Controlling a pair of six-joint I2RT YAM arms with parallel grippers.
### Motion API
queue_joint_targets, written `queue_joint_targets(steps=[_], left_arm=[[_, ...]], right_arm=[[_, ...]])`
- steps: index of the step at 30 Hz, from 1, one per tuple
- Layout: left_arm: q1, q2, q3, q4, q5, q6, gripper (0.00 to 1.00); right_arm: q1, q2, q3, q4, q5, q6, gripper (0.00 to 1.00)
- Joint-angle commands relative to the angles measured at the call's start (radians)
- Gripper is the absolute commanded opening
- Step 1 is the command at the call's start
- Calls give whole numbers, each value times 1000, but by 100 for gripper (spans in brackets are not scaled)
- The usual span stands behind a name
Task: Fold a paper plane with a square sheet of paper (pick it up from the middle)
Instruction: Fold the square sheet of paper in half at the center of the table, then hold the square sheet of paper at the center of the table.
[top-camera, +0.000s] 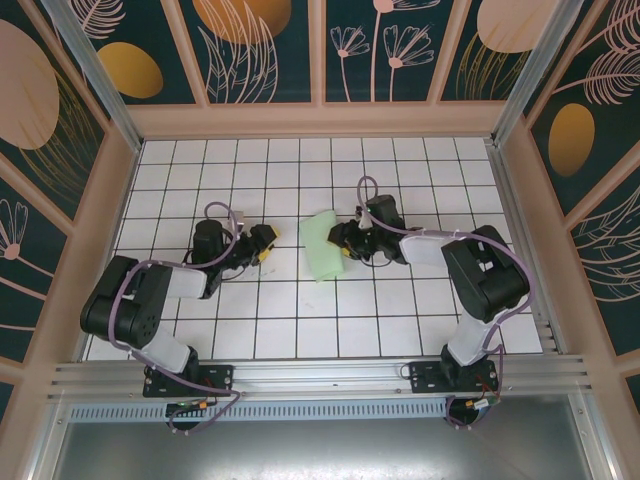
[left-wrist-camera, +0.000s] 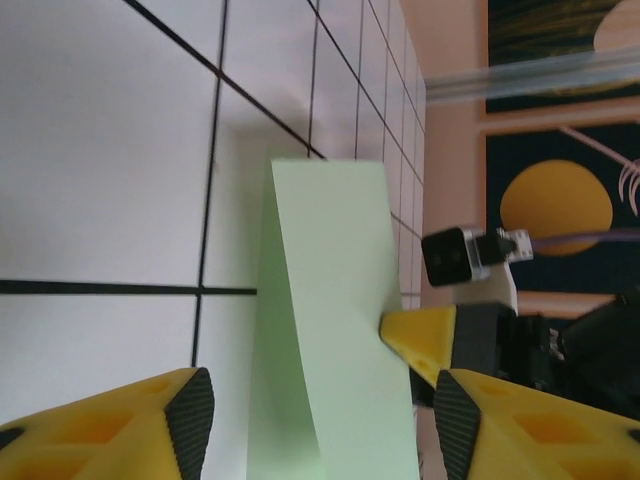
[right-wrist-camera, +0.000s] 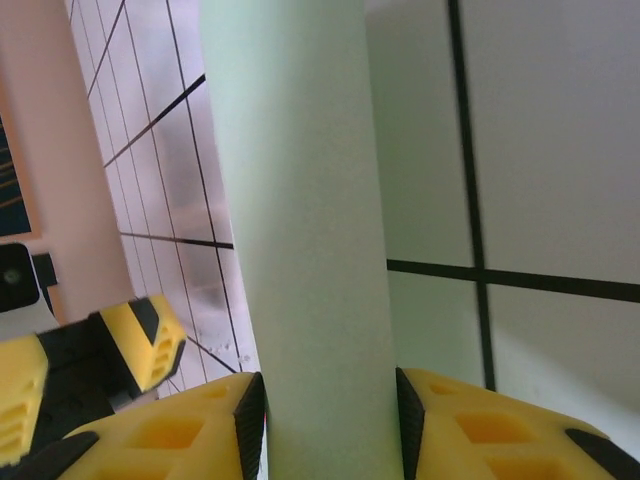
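Presently the right gripper (right-wrist-camera: 325, 432) is clamping its two yellow fingers, black pads (right-wrist-camera: 252, 420) turned inward, on the pale mint-green square sheet of thin paper (right-wrist-camera: 300, 200); the sheet is doubled over into a long rounded band, and both pads are pressing against its sides in the right wrist view; the band is lying near the middle of the white grid-tiled table (top-camera: 300, 320), and its fold is looking soft rather than creased. The left gripper (top-camera: 265, 243) is hanging just beside the band's left edge with its fingers spread and gripping nothing; from its own camera the band is lining up with the gap ahead.

Judging by this, the step in hand is setting the first centre fold. Doing it well is calling for the right gripper to be holding both layers without sliding them, so that the two edges are lying matched; the left gripper should be coming in low and flat, pressing along the rounded side to sharpen the crease from one end to the other; a sideways pull is risking a skewed fold or a torn edge, since the paper is looking thin and springy; light, even pressure is likely serving best, and letting go too soon is likely letting the band spring open.
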Motion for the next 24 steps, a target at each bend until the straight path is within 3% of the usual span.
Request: queue_joint_targets(steps=[1, 15, 19, 24], left_arm=[[-45, 43, 8, 122, 16, -54, 59], [-181, 255, 138, 223, 54, -122, 50], [-185, 283, 141, 291, 59, -155, 38], [-185, 286, 144, 297, 43, -145, 9]], right_arm=[[-9, 7, -27, 97, -46, 74, 43], [-15, 5, -64, 176, -102, 153, 44], [-16, 3, -65, 161, -102, 148, 44], [-15, -15, -46, 42, -54, 87, 48]])
